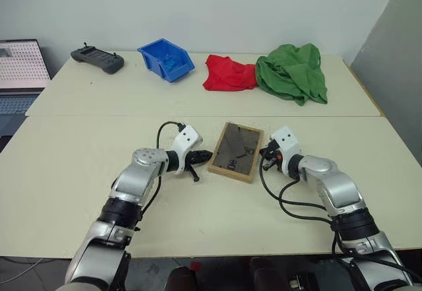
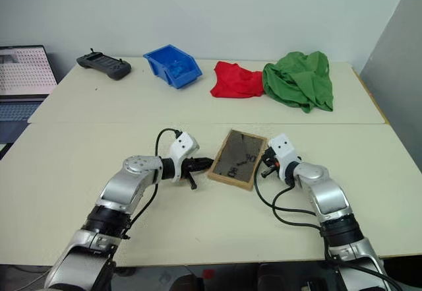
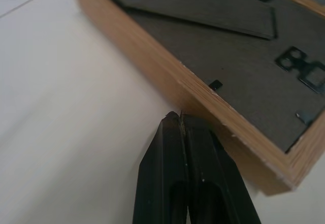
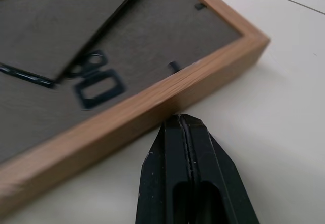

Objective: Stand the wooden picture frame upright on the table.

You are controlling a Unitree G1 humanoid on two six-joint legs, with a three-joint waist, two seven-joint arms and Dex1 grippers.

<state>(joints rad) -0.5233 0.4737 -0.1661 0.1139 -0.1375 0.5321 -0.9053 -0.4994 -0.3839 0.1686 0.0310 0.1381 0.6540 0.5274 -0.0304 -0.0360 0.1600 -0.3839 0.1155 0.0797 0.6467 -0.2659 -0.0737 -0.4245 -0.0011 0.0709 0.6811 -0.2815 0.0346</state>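
Observation:
The wooden picture frame point(image 1: 236, 151) lies flat on the table point(image 1: 79, 192), between my two hands. Its dark grey face with black marks is turned up inside a light wood border point(image 3: 167, 76). My left gripper point(image 1: 206, 154) is shut, empty, with its tips right at the frame's left side edge point(image 3: 179, 116). On the opposite side my right gripper point(image 1: 264, 151) is also shut and holds nothing. Its tips point(image 4: 183, 118) rest low against or just short of the right wood edge point(image 4: 117, 117); contact cannot be told.
Along the far table stand a dark handheld controller point(image 1: 97, 59), a blue bin point(image 1: 166, 60), a red cloth point(image 1: 229, 73) and a green cloth point(image 1: 291, 72). A laptop point(image 1: 20, 66) sits off the far left. A seam point(image 1: 99, 115) divides the two tabletops.

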